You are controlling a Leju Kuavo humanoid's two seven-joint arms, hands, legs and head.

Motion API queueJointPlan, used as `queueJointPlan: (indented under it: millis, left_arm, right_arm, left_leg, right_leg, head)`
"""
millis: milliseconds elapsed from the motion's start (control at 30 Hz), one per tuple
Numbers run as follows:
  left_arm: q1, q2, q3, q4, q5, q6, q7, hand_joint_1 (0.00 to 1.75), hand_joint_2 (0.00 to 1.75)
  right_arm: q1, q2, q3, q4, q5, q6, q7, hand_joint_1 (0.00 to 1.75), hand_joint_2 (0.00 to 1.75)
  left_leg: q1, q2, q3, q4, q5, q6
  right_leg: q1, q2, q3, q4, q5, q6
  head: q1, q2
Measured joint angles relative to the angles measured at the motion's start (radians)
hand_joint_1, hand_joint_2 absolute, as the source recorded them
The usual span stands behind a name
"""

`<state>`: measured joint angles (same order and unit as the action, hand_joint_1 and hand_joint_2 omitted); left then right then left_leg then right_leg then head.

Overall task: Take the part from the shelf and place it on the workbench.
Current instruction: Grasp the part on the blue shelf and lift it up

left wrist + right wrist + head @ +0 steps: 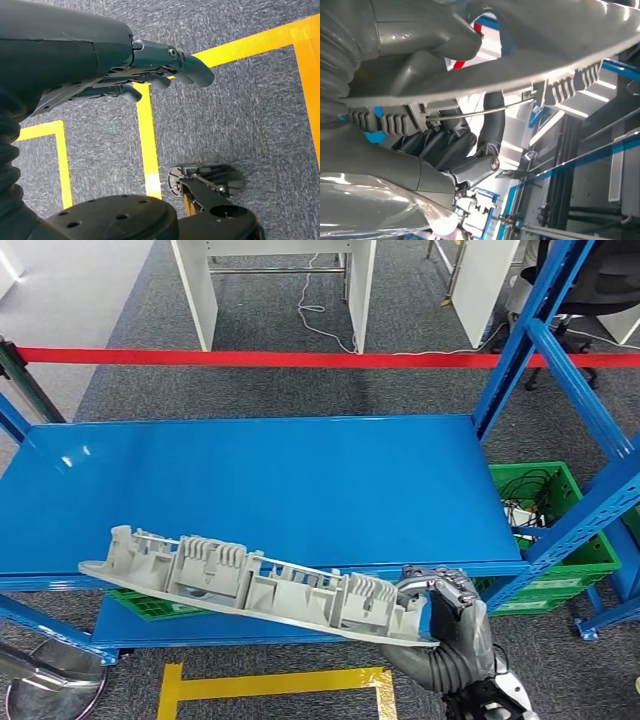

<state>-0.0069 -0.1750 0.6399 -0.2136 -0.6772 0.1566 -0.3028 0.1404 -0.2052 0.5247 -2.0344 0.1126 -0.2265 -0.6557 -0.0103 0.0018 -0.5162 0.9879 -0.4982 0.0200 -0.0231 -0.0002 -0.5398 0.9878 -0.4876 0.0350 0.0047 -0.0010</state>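
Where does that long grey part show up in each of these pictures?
Head view: the part stretches across the lower middle, above the blue shelf, held at one end by the right hand.
Left wrist view: not in it.
Right wrist view: the part spans the top.
Shared landmark: the right hand.

The part (256, 585) is a long, narrow grey plastic moulding with ribs, clips and box-like cells along its upper face. It hangs in the air in front of the blue shelf (249, 485), slightly tilted. Its right end is gripped by the right hand (445, 615).
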Motion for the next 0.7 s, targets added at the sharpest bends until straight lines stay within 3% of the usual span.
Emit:
queueJointPlan:
  millis: [233,700]
  left_arm:
    - [0.003,-0.002,0.001,0.000,-0.035,0.021,-0.027,0.00,1.75]
    - [0.003,-0.002,0.003,0.000,-0.034,0.029,-0.040,0.00,1.75]
  right_arm:
    - [0.036,0.075,-0.077,-0.005,-0.023,0.135,-0.035,1.75,1.75]
    - [0.054,0.101,-0.112,-0.005,-0.059,0.190,-0.037,1.75,1.75]
  left_leg:
    - [0.000,0.000,0.000,0.000,0.000,0.000]
    - [0.000,0.000,0.000,0.000,0.000,0.000]
  right_leg:
    - [0.000,0.000,0.000,0.000,0.000,0.000]
    - [0.000,0.000,0.000,0.000,0.000,0.000]
  head:
    - [0.000,0.000]
    - [0.000,0.000]
